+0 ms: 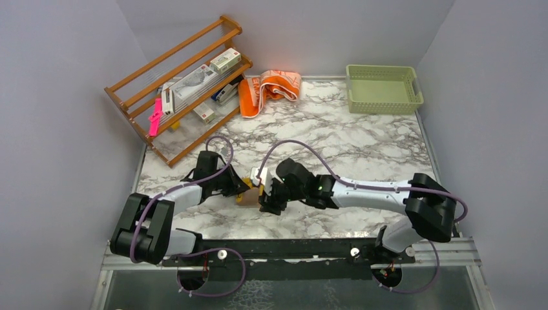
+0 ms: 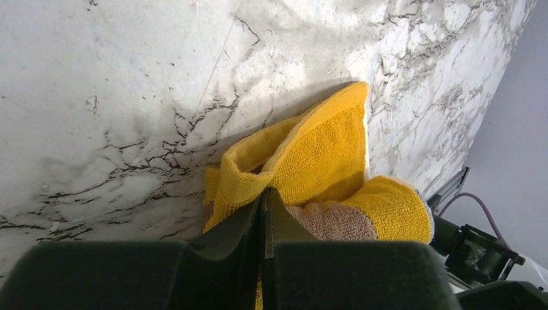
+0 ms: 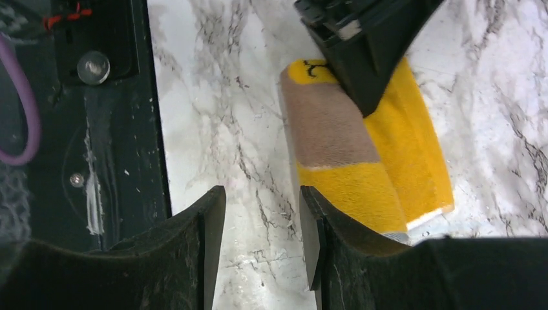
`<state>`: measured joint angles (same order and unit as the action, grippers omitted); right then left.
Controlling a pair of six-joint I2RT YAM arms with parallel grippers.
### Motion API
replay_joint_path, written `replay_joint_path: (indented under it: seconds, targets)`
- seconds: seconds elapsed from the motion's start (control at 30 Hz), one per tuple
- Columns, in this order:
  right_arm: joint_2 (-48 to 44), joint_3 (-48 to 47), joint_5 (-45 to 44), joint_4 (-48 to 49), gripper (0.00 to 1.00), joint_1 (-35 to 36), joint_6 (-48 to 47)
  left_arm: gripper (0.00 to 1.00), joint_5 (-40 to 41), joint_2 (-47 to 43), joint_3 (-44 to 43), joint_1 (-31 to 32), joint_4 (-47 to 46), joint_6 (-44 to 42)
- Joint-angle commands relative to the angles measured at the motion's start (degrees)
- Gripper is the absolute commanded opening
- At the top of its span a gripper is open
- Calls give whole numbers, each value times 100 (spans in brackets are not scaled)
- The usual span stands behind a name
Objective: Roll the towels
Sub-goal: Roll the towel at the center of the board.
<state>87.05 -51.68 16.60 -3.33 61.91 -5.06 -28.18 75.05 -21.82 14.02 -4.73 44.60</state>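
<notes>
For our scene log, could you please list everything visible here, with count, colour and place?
yellow towel: one, mustard with a brown band, near middle of the table
orange towel: one, orange and peach, at the back beside the rack
rack: one, brown wood, back left
boxes: several, mostly white, on the rack
small item: one, pink, rack's left side
basket: one, pale green, back right
table: one, white marble
left tool: one, black, shut on yellow towel
right tool: one, black, open beside it
</notes>
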Motion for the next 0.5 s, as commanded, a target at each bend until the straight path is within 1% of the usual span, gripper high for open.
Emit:
replay_joint_path:
  seconds: [0.0,0.03,0.07,0.3,0.37,0.47]
  targets:
    - [90,157,-830,653,46,329,-946,6,360,137,-25,28,265,-256]
    - [167,148,-934,657,46,379,-1032,6,368,136,-38,24,289,-271]
    - [424,140,-1185,861,46,459,-1204,6,396,141,-67,25,323,-294]
    - [897,53,-1412,922,45,596,-1366,6,393,235,-169,28,425,-413]
    - [1022,44,-1423,895,42,627,-1353,6,390,281,-194,24,444,-442]
    - [1179,41,-1467,821,32,629,-1292,6,386,312,-220,23,471,-473]
